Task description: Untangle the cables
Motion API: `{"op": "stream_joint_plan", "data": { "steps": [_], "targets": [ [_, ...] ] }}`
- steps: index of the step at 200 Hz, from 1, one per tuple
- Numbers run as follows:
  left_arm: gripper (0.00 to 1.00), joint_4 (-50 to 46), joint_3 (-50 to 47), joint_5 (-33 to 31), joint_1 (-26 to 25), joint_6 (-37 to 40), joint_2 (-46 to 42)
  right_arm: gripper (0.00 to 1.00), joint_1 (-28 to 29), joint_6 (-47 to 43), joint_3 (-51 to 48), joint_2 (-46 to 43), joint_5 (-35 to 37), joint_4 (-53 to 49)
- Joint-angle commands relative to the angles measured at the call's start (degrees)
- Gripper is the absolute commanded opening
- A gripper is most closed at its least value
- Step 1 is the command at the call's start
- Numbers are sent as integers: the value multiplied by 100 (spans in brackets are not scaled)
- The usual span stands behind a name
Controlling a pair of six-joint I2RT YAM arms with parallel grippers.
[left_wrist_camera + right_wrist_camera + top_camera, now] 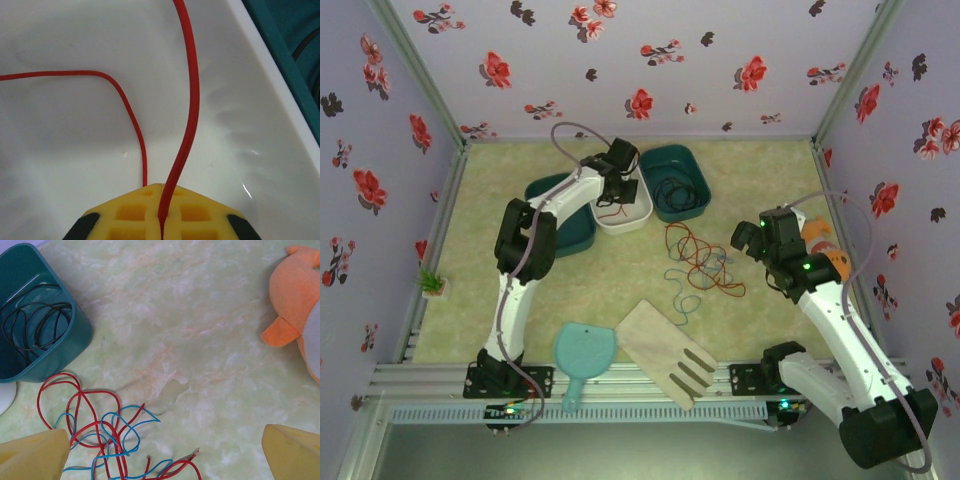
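Left hand (162,222) clamped on red cable (193,90), right hand (164,452) spread wide.
Left hand sits inside the white bin (60,150). The red cable runs up from between its yellow fingers (130,215), and a second red strand curves off left across the bin floor. Black cable (32,325) is coiled in the teal bin (77,337) beside it. Red and teal-blue tangle (107,432) lies on the worktop (200,315) under the right hand, near the teal bin. Orange plush toy (295,290) is well apart.
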Motion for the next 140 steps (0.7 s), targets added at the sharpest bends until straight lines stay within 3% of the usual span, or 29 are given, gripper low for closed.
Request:
{"op": "stream_joint_plan", "data": {
  "steps": [1,48,120,140],
  "targets": [
    [18,-324,-6,82,-37,147,-40,99,-27,-7,164,67,-66,-68],
    [54,-339,-64,51,-44,113,-369,99,-25,-41,250,201,-144,-23],
    [80,-687,-66,-123,-133,-115,-985,99,-24,-72,288,211,-154,-41],
    [83,-712,-216,-123,-199,-169,-1252,99,-27,-62,274,213,-159,-32]
  ]
}}
